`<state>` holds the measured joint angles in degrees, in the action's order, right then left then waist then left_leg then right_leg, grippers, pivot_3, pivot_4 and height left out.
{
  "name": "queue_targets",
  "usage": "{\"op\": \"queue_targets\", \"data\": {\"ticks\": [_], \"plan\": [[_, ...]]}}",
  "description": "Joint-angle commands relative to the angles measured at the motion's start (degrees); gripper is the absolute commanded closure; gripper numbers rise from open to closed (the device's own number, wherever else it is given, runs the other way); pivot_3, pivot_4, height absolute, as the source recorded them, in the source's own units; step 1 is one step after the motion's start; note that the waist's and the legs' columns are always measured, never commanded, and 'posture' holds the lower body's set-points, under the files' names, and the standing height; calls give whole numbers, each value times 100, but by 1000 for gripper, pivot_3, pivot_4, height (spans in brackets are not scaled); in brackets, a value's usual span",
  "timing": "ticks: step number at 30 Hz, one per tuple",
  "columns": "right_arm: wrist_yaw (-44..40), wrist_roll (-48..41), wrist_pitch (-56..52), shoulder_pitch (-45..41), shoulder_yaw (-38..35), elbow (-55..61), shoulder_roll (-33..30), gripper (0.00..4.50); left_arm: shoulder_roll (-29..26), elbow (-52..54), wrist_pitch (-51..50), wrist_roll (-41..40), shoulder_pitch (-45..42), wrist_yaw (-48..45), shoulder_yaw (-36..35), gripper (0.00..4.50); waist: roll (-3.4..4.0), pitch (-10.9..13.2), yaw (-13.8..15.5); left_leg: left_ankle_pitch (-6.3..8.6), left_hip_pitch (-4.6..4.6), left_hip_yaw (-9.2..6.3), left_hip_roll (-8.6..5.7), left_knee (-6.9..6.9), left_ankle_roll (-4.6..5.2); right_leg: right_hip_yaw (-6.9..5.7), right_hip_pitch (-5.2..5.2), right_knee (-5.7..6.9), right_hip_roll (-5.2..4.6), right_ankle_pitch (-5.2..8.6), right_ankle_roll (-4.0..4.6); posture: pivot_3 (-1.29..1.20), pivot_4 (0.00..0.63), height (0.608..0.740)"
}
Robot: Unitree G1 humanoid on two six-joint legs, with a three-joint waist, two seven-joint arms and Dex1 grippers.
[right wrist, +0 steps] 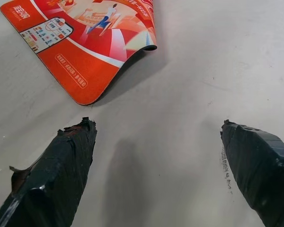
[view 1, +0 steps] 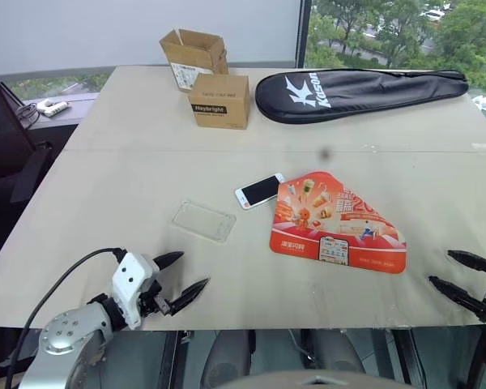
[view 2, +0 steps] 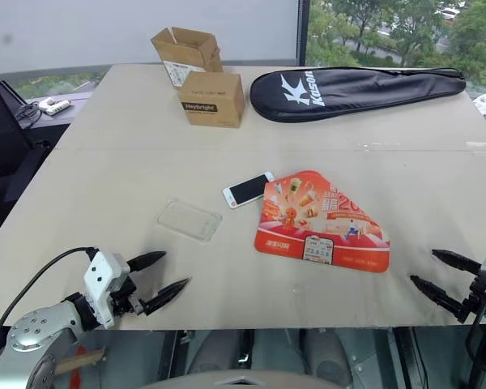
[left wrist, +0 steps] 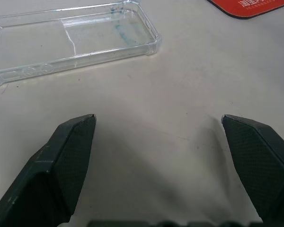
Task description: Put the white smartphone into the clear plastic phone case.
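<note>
Left eye view | white smartphone point(view 1: 259, 191) beside clear plastic phone case point(view 1: 203, 220), seemingly apart

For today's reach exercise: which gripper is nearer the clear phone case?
Left. The left gripper sits just in front of the clear phone case; the right gripper is far off, beyond the orange mouse pad.

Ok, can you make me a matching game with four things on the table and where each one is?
Things:
1. white smartphone with black screen
2. clear plastic phone case
3. black racket bag
4. open brown cardboard box

Places:
A. far edge, behind the closed box
B. nearest the left hand
C. touching the orange-red mouse pad
D. far right, lying long

Pairs: 1-C, 2-B, 3-D, 4-A
</note>
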<state>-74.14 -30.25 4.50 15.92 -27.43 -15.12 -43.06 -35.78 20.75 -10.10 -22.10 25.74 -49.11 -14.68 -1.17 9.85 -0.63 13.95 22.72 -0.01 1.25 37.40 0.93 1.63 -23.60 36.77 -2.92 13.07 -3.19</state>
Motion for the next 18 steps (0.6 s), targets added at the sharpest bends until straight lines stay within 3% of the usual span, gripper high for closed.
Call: {"op": "queue_targets", "data": {"ticks": [1,18], "plan": [[74,-106,74,41,-220,145,29,0,0,-58,152,33,15,-58,16,37,0,0,0,0,0,0,0,0,0,0,0,0,0,0,0,0,150,740],[102,-149,8,-86,-189,171,46,0,-11,-176,260,-2,-82,-142,-47,37,6,-6,0,0,0,0,-1,0,0,0,1,0,0,-2,3,0,150,740]]}}
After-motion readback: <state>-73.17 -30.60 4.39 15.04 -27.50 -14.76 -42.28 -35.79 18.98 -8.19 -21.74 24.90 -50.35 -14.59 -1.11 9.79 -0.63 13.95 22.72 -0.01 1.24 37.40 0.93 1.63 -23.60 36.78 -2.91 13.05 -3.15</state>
